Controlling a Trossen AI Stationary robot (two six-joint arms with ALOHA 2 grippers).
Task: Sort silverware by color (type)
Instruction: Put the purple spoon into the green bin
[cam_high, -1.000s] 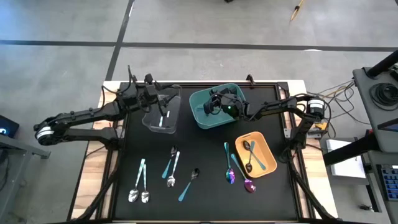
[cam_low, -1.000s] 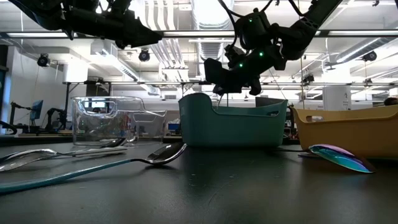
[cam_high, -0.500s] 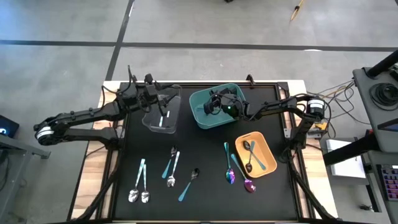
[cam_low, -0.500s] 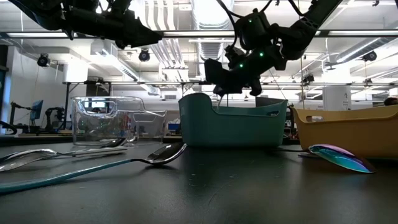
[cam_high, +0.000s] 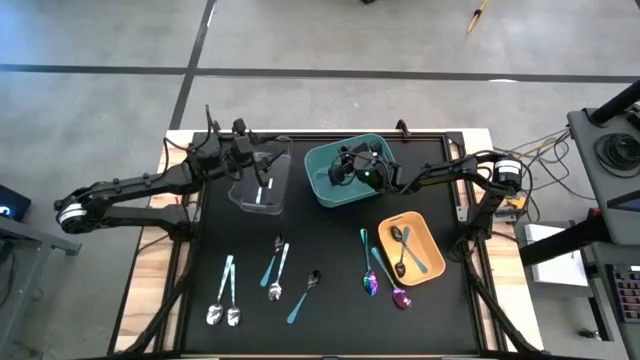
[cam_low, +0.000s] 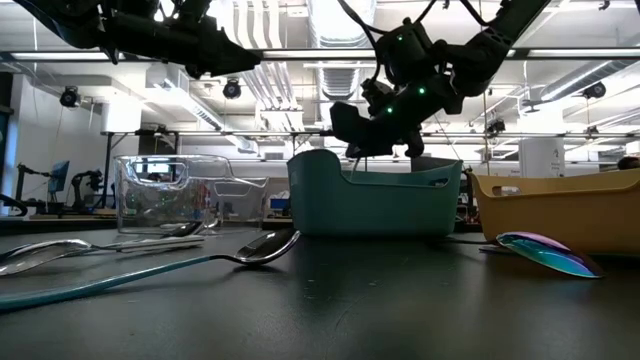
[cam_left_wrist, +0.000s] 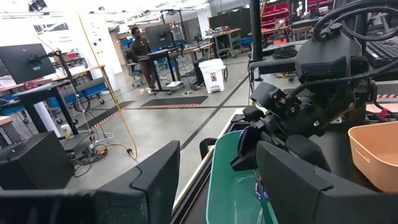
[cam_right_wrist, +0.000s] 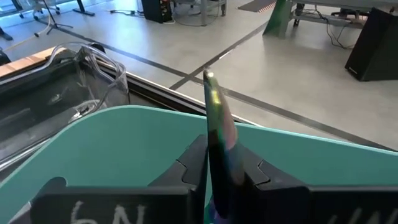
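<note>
Seen from above, the right gripper (cam_high: 352, 166) is hanging over the smooth teal plastic bin (cam_high: 322, 186), its dark body hiding the bin's contents. Its wrist view is showing the fingers clamping a thin iridescent purple-blue utensil (cam_right_wrist: 217, 134) upright, lower end cut off. The left gripper (cam_high: 250, 157) is waiting over the clear plastic bin (cam_high: 282, 182), fingers spread and holding nothing. Shiny spoons (cam_high: 224, 314) are lying on the black mat (cam_high: 320, 240), beside the orange bin (cam_high: 428, 235).

The writing in view includes a pair of white hand-drawn characters, reading roughly "6N", on the dark flat face of the right gripper's body (cam_right_wrist: 109, 211) at the lower left of the right wrist view; the bottom edge crops them.
</note>
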